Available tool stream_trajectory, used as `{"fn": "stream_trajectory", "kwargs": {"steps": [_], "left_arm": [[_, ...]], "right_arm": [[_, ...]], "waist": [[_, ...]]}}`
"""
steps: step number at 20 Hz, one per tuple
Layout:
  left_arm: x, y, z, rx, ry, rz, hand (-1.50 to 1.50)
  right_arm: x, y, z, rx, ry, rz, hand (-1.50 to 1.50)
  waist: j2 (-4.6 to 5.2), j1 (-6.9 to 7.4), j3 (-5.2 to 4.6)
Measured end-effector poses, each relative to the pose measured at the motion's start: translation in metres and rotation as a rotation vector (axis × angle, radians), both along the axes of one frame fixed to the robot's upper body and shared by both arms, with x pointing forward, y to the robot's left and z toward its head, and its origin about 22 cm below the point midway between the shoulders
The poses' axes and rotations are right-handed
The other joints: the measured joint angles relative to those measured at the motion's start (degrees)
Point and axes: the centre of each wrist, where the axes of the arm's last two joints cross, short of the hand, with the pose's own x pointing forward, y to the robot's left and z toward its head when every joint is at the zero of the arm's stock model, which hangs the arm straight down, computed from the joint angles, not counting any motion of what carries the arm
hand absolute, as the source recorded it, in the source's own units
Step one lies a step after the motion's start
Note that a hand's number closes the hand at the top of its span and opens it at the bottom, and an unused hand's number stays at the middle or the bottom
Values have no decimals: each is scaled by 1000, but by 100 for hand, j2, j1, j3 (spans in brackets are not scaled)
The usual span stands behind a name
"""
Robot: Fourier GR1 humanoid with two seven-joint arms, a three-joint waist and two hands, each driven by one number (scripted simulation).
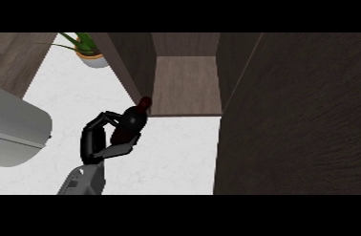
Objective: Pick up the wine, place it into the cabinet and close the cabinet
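The wine bottle is dark with a red cap and tilts, its neck pointing up toward the cabinet. My left hand is shut on the bottle's body, fingers curled over its left side and thumb beneath. The bottle hangs over the white counter, its cap right by the front left corner of the open cabinet. The brown cabinet shelf holds nothing that I can see. The dark cabinet door stands open, filling the right side of the view. My right hand does not show.
A potted green plant stands on the counter at the back left, beside the cabinet's left wall. A grey rounded appliance sits at the left edge.
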Motion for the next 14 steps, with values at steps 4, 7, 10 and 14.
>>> {"fn": "stream_trajectory", "kwargs": {"steps": [4,7,10,14], "left_arm": [[-21,35,2,-43,37,-116,150],[-37,49,4,-61,45,-162,150],[-43,58,14,-37,27,-163,150],[-49,61,30,-18,-26,-153,150]], "right_arm": [[0,3,-2,9,7,8,-150],[0,2,0,4,11,2,-150],[0,2,-2,10,4,3,-150],[1,5,-2,19,-1,12,-150]], "waist": [[-23,48,6],[-16,58,2],[-1,58,-4],[8,65,-9]]}}
